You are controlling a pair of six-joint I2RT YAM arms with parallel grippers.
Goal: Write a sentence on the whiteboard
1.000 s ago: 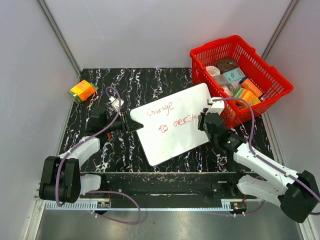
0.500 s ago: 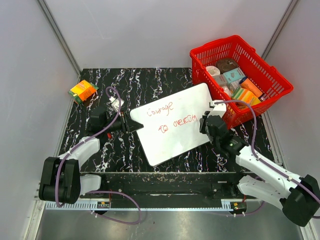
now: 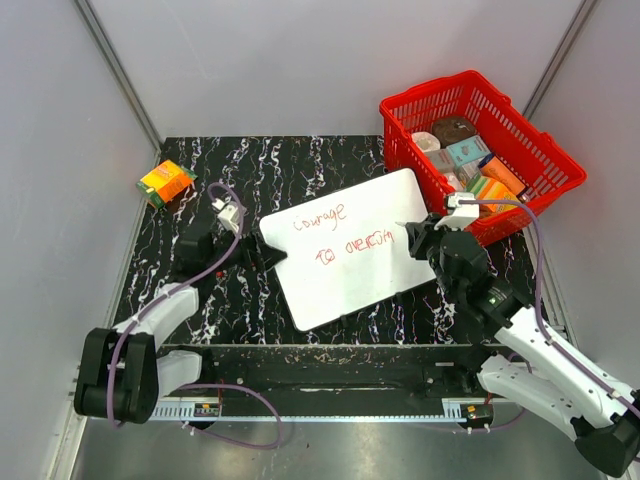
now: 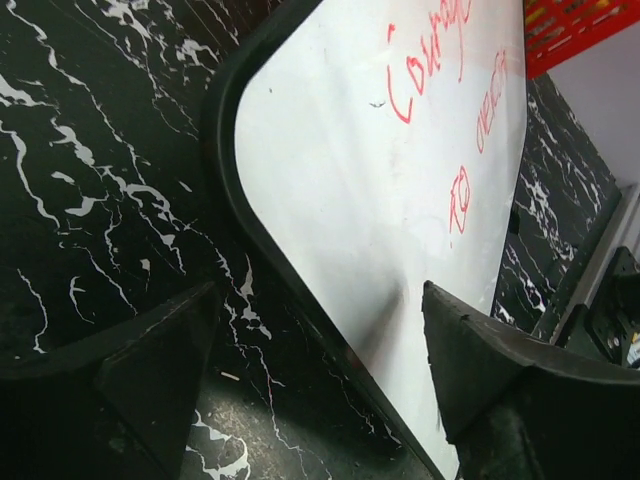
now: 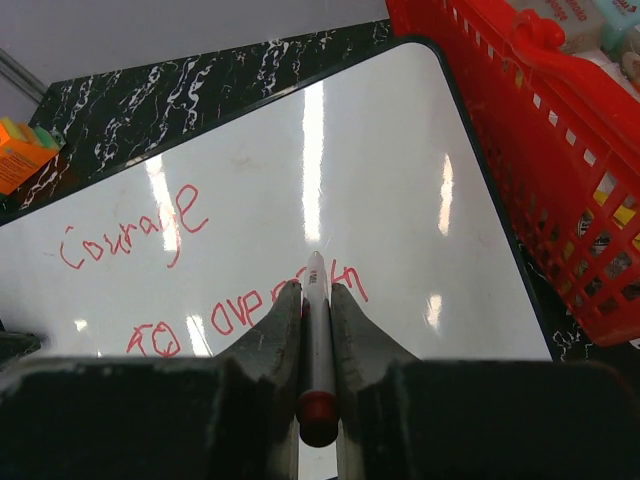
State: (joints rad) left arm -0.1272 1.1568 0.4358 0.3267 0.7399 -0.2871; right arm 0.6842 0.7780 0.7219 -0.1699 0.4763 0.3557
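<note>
The whiteboard [image 3: 350,250] lies tilted on the black marble table, its rounded corner [image 4: 330,180] close in the left wrist view. The sentence [image 3: 345,232] runs in red over two lines, "Courage" [image 5: 130,225] above "to overcom" [image 5: 240,312]. My left gripper [image 3: 268,256] stands open astride the board's left edge [image 4: 320,345], one finger [image 4: 150,370] over the table, the other [image 4: 500,370] over the board. My right gripper [image 5: 317,292] is shut on a white marker with a red end [image 5: 318,345]. The marker's tip points at the end of the second line; whether it touches the board is unclear.
A red basket [image 3: 540,150] full of boxes and tins stands at the back right, close to the board's right edge [image 5: 560,160]. An orange box [image 3: 165,182] lies at the far left of the table. Grey walls close in both sides.
My left gripper has opened and let go of the board's left edge. The right arm has risen, the marker still in its grip.
</note>
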